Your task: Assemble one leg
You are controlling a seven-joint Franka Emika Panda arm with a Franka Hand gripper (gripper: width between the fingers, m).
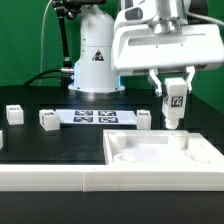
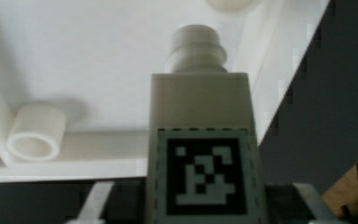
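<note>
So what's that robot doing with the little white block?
The robot arm's two-finger gripper is holding a small white plastic post with a black-and-white tag, the leg. It holds the leg upright, just above the far side of the wide flat white square panel. The leg isn't fixed in yet. Other small white posts sit on the black table.

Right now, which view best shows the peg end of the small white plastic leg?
The wrist view: the leg stands large in its middle, peg end and marker tag clear. The exterior view shows it small, held in the hand.
</note>
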